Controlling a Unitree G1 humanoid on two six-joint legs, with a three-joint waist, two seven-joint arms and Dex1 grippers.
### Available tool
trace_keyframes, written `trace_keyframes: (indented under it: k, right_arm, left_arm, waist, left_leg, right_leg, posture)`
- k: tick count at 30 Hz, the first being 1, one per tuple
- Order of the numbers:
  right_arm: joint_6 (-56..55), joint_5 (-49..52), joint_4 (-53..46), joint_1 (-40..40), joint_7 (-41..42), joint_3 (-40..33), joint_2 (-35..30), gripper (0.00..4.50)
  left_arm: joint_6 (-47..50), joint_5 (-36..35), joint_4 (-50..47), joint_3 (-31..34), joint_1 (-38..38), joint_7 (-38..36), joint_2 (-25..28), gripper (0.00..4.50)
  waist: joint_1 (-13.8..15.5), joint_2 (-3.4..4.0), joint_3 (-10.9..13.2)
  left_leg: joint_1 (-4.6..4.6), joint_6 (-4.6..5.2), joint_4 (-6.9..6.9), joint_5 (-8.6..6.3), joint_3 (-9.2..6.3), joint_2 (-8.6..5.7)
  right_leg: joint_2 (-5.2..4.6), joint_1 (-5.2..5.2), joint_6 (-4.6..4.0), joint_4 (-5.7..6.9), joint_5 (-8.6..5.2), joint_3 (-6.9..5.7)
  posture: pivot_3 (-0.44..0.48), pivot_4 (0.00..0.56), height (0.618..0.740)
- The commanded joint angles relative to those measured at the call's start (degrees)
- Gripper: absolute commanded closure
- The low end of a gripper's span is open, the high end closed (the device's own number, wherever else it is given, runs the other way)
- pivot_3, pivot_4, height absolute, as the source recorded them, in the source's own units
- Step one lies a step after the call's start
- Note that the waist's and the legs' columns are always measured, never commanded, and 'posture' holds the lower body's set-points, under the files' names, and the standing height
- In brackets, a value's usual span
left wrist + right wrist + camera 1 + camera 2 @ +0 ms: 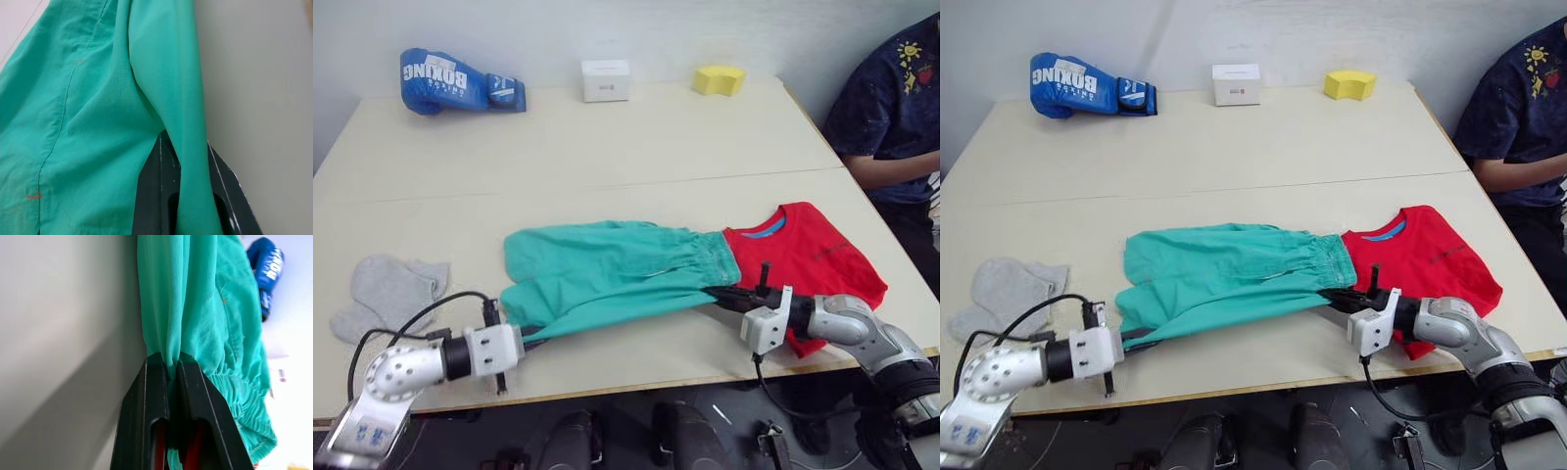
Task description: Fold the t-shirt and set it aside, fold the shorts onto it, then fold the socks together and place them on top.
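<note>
The teal-green shorts (607, 269) lie spread across the table's middle, and their near edge is lifted and stretched between my two grippers. My left gripper (530, 335) is shut on the shorts' near left corner, with cloth between its black fingers (156, 166). My right gripper (717, 294) is shut on the near waistband end; in the right wrist view the pinched fold (168, 333) runs out from the fingertips. The red t-shirt (818, 253) lies folded at the right, with the shorts' waistband over its left edge. The grey socks (386, 292) lie flat at the far left.
A blue boxing glove (455, 80), a white box (606, 80) and a yellow sponge (719, 79) stand along the table's back edge. A person (891, 108) sits at the right side. The table's front edge (636, 387) runs just below both grippers.
</note>
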Motion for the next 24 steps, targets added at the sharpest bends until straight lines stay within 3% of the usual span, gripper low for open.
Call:
trace_keyframes:
  k: [1,2,5,9,15,18,19,24]
  right_arm:
    - [2.26,5.67,1.34,2.09,2.94,-1.94,-2.35,4.5]
    - [2.75,7.35,0.74,2.78,3.84,-1.97,-2.29,4.5]
    - [5.99,13.75,-1.69,4.71,8.01,-1.73,-2.11,4.5]
    - [12.58,23.93,-7.62,8.69,15.51,-1.03,-2.15,3.33]
    - [26.16,38.81,-27.12,24.09,21.57,-8.48,-10.99,1.26]
    - [37.02,50.18,-40.27,31.37,21.32,-13.52,-13.41,1.26]
    - [40.26,52.82,-43.55,32.28,20.35,-14.74,-13.15,1.43]
    - [52.28,53.49,-52.1,29.54,13.46,-15.31,-6.65,2.97]
  left_arm:
    - [0.8,0.23,-2.5,4.02,3.25,2.62,-1.3,4.48]
    - [0.32,0.38,-3.0,4.35,4.88,2.19,-1.24,4.48]
    - [0.99,-1.18,-4.36,5.18,8.26,0.92,-1.14,3.78]
    - [-0.43,-0.96,-3.95,7.49,10.28,0.46,-1.04,2.56]
    - [15.7,-22.51,-8.46,19.19,20.79,-10.01,2.69,0.72]
    - [23.1,-28.69,-8.1,23.86,23.79,-15.6,6.15,0.72]
    - [23.44,-29.82,-6.93,24.36,21.7,-16.0,6.42,0.89]
    - [29.92,-35.23,-4.08,19.22,3.63,-12.12,5.96,2.26]
  waist:
    - [0.22,-0.01,0.0]
    - [0.26,-0.01,0.0]
    - [0.13,0.0,-0.01]
    - [0.24,0.0,-0.02]
    - [0.26,0.04,-0.03]
    - [0.28,0.06,-0.05]
    - [0.26,0.08,-0.06]
    - [0.91,0.04,-0.26]
  left_leg:
    - [0.03,0.01,0.0,-0.03,0.0,0.01]
    - [0.08,0.02,0.0,-0.09,-0.02,0.04]
    - [0.17,0.02,0.0,-0.21,-0.02,0.06]
    - [0.19,0.02,-0.02,-0.32,-0.05,0.19]
    - [0.19,0.06,-0.04,-0.55,-0.07,0.25]
    - [0.22,0.0,-0.03,-0.83,-0.12,0.29]
    - [0.25,0.02,-0.04,-0.86,-0.13,0.3]
    - [0.26,0.03,-0.03,-0.85,-0.14,0.3]
  right_leg:
    - [0.0,0.04,-0.01,-0.01,0.0,0.0]
    - [0.0,0.11,-0.02,-0.02,-0.01,-0.02]
    - [0.0,0.21,-0.04,-0.06,-0.02,0.0]
    - [0.07,0.27,-0.14,-0.22,-0.07,-0.08]
    - [0.07,0.33,-0.18,-0.42,-0.1,-0.09]
    - [0.1,0.41,-0.22,-0.46,-0.12,-0.14]
    - [0.12,0.44,-0.25,-0.46,-0.14,-0.14]
    - [0.12,0.49,-0.65,-0.52,-0.33,-0.13]
  posture:
    - [0.0,0.15,0.74]
    - [0.0,0.15,0.74]
    - [0.0,0.15,0.74]
    - [0.0,0.15,0.74]
    - [0.0,0.15,0.74]
    - [0.0,0.15,0.74]
    - [0.0,0.15,0.74]
    - [0.0,0.15,0.74]
